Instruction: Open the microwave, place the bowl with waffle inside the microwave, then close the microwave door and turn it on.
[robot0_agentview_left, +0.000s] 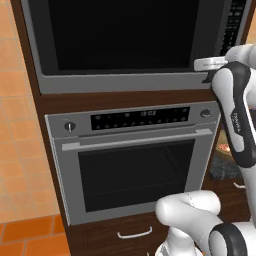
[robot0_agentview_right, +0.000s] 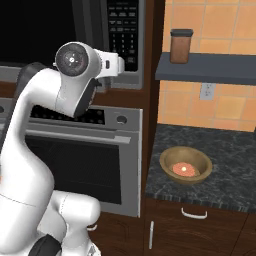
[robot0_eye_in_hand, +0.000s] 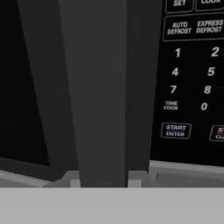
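Observation:
The microwave (robot0_agentview_left: 125, 80) sits built in above the oven, its dark glass door (robot0_agentview_left: 120, 35) closed. My gripper (robot0_eye_in_hand: 104, 183) is at the bottom of the slim black vertical handle (robot0_eye_in_hand: 100, 87), a fingertip (robot0_eye_in_hand: 75, 182) tight against each side, so it is shut on the handle. The keypad (robot0_eye_in_hand: 192, 70) lies just right of the handle, with its START button (robot0_eye_in_hand: 176, 130) low down. The tan bowl (robot0_agentview_right: 185, 165) stands on the dark counter to the right, and the reddish-orange waffle (robot0_agentview_right: 183, 169) lies in it. My wrist (robot0_agentview_right: 75, 60) hides the gripper in the right base view.
Below the microwave is the silver oven (robot0_agentview_left: 135, 165) with two round knobs and a bar handle. A brown canister (robot0_agentview_right: 180, 46) stands on a dark shelf (robot0_agentview_right: 205, 67) above the stone counter (robot0_agentview_right: 220, 150). Wooden cabinet drawers lie under the counter and the oven.

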